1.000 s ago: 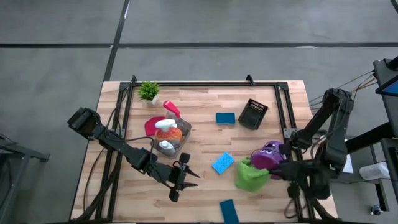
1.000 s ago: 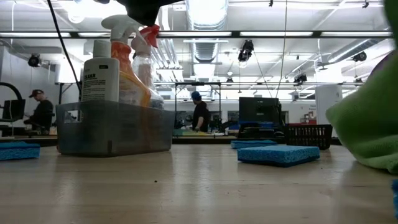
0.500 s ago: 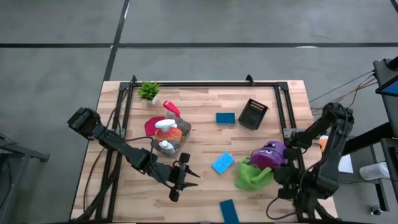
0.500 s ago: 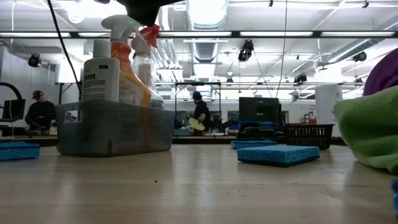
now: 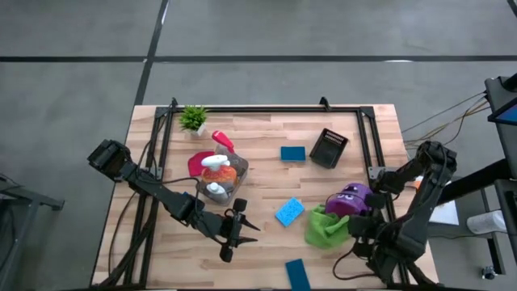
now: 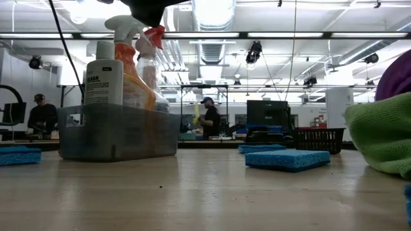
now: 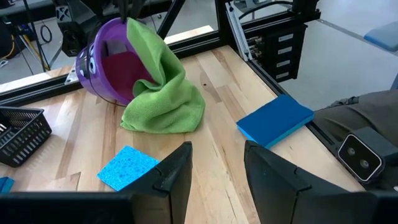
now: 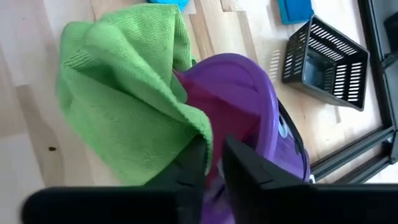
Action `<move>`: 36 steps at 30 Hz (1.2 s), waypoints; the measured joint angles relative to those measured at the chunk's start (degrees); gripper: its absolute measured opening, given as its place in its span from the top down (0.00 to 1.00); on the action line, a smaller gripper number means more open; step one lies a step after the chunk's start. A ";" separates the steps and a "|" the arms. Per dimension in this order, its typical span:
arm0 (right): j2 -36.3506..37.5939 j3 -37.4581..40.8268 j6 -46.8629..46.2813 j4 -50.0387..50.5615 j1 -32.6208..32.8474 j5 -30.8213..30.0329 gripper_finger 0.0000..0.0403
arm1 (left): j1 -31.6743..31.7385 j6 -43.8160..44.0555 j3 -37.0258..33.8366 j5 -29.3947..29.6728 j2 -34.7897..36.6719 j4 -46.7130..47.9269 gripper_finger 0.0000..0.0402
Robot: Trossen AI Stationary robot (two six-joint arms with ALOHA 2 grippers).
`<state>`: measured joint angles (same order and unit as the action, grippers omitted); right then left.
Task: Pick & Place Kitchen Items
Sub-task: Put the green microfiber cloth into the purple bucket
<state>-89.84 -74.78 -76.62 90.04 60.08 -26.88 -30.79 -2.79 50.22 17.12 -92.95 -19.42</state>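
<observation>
We see the left arm reaching low across the wooden worktop [image 5: 266,137] from the left edge toward the front centre. The left gripper [image 5: 242,228] hovers there with its fingers [image 7: 177,171] partly apart, holding nothing.

The right arm folds back on itself at the worktop's right edge, elbow raised, wrist turned inward. The right gripper [image 8: 213,163] sits at the rim of the purple rounded plastic bin [image 5: 353,198], which lies tipped on its side. Its fingers [image 8: 194,163] stand only a narrow gap apart against the edge of the crumpled green cloth [image 5: 325,229]; we cannot tell whether they pinch it. This cloth drapes from the bin's mouth onto the worktop, and a magenta cloth [image 8: 221,96] lies inside the bin.

A light blue sponge [image 5: 289,212] lies just left of the green cloth. A darker blue rectangular sponge [image 5: 296,273] lies at the front edge. The orange spray bottle with white trigger [image 5: 218,168] stands in a clear grey tub [image 6: 119,131] left of centre.
</observation>
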 joint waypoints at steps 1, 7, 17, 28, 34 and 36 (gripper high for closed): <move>-0.28 0.00 0.47 -0.03 -0.42 0.00 0.83 | 0.00 0.00 0.00 0.00 0.00 -0.02 0.63; -1.78 0.00 3.23 -0.05 -3.20 0.00 0.55 | 0.00 -0.02 0.00 -0.01 0.00 0.00 0.63; -4.72 -0.24 6.56 -0.04 -5.48 1.26 0.32 | -0.02 -0.01 0.00 0.00 0.00 0.03 0.63; -6.96 -5.91 8.18 -0.09 -6.26 -2.01 0.31 | -0.02 0.07 0.00 -0.02 0.00 0.05 0.63; -7.97 -4.92 9.40 -0.06 -7.71 -2.09 0.31 | -0.25 0.24 0.00 -0.02 0.00 0.13 0.63; -8.35 -4.55 9.50 0.03 -8.39 -2.06 0.31 | -0.26 0.25 0.00 -0.02 0.00 0.16 0.63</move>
<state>-98.19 -79.33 -67.11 90.07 51.69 -28.94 -31.05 -2.54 50.22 17.10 -92.95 -19.27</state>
